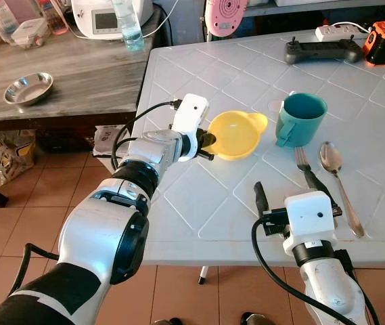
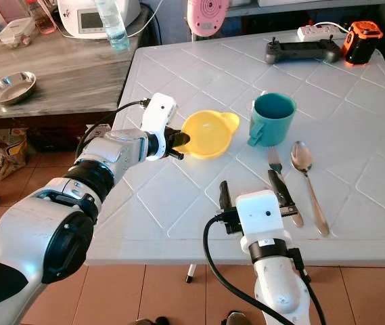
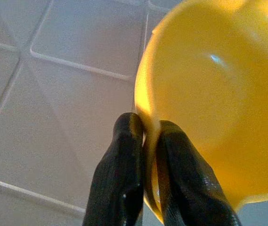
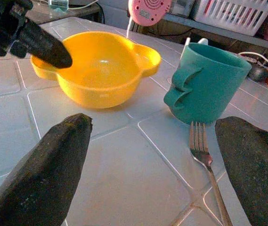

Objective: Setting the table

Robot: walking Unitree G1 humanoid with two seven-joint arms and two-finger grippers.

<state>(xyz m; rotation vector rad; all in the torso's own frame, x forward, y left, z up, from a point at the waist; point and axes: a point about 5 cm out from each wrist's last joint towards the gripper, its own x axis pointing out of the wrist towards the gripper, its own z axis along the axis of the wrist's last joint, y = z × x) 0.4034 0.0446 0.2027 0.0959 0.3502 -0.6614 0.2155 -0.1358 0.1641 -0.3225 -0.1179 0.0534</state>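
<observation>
A yellow two-handled bowl (image 1: 236, 134) sits on the white plastic table (image 1: 199, 88), toward the robot's left of the place setting. The left gripper (image 1: 208, 143) pinches the bowl's left rim, one black finger (image 3: 122, 174) outside and one inside. Just to the bowl's right stands a teal mug (image 1: 302, 118), its handle facing the robot's left. In front of the mug lie a fork (image 1: 303, 161) and a spoon (image 1: 336, 181), side by side. The right gripper (image 2: 254, 190) hovers near the table's front edge, fingers (image 4: 49, 174) spread wide and holding nothing, with the fork between them. A black controller (image 1: 323, 50) rests at the far edge. A steel bowl (image 1: 28, 88) sits on the wooden table at left.
</observation>
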